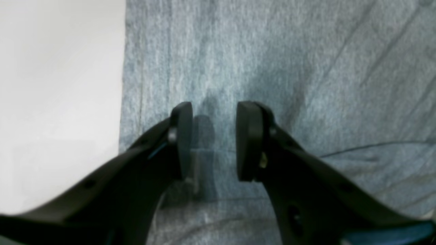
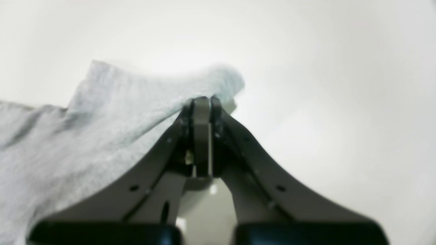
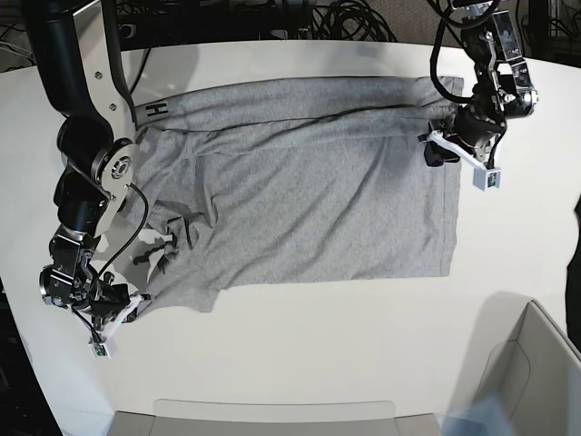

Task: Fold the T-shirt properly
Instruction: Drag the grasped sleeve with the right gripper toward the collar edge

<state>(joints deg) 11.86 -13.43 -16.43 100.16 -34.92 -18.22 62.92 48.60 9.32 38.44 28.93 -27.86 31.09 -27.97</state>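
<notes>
The T-shirt (image 3: 309, 191) lies mostly spread across the surface (image 3: 318, 354), only its 12 o'clock edge turned over, so most folding remains. My right jaws (image 2: 201, 102) are clenched on a sleeve at 8 o'clock; my left jaws (image 1: 214, 136) hang parted over the 3 o'clock hem.

— Where's the T-shirt (image 3: 309, 200)?
— Heather-grey, spread mostly flat across the white table (image 3: 300, 345), wrinkled, top edge folded over.
— And the sleeve?
— Bunched, one corner lifted.
</notes>
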